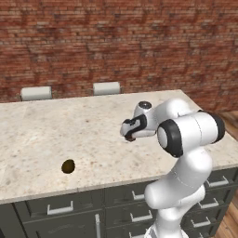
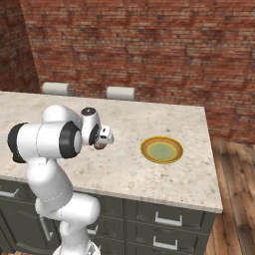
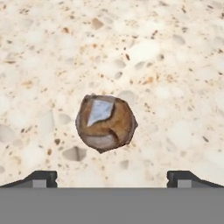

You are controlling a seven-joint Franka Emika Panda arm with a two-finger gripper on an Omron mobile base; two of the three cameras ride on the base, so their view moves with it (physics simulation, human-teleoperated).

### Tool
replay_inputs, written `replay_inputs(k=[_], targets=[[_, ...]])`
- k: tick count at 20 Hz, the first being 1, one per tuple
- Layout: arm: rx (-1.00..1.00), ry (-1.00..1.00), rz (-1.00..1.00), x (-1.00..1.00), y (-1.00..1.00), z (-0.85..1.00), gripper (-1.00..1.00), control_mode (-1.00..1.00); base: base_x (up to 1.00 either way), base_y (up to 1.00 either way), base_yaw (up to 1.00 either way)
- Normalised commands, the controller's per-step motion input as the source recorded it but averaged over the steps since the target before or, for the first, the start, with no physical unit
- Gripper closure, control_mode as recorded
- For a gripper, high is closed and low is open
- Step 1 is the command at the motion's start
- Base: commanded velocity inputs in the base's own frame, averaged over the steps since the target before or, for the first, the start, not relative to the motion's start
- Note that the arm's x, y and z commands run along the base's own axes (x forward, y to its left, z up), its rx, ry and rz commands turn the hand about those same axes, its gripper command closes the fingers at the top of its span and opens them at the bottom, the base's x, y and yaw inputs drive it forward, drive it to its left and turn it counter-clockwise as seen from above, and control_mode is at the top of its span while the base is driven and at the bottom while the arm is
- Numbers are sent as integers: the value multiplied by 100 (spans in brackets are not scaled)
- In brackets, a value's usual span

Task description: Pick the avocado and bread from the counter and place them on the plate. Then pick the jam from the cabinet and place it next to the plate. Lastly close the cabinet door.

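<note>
I'm hovering the gripper (image 3: 112, 177) right over the bread (image 3: 106, 123), jaws spread wide and holding nothing. In the hand view the bread is sitting centred btwn the two fingertips (image 3: 41, 177), so the line-up is looking good.

The bread is lying on the counter (image 1: 42, 135) roughly mid-depth, nearer the right end than the left. The avocado (image 1: 68, 166) is resting well apart from it, close to the front edge on the left side. The plate (image 2: 161, 150) is waiting near the right end, empty, a short carry from the bread.

To do this step well, I'm thinking: drop straight down w/o drifting, keep the lump centred, and close only once the tips are below its widest part. It's lumpy, so a pad could land on a facet and squirt it sideways; going slow on the squeeze should help.

Orientation: the bread is looking nearly round from above, no clear long axis, maybe a touch wider across the jaw line than along it. So wrist roll hardly matters here.
</note>
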Motion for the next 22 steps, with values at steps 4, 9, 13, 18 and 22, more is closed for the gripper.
replay_inputs(k=[4,9,13,18,22], targets=[[0,0,0,38,9,-26,-100,-100,0,0,0],[0,0,0,36,5,-25,-100,-100,0,0,0],[0,0,0,24,0,-31,-100,-100,0,0,0],[0,3,-1,7,0,-37,-100,-100,0,0,0],[0,6,-2,3,0,-38,100,-100,0,0,0]])
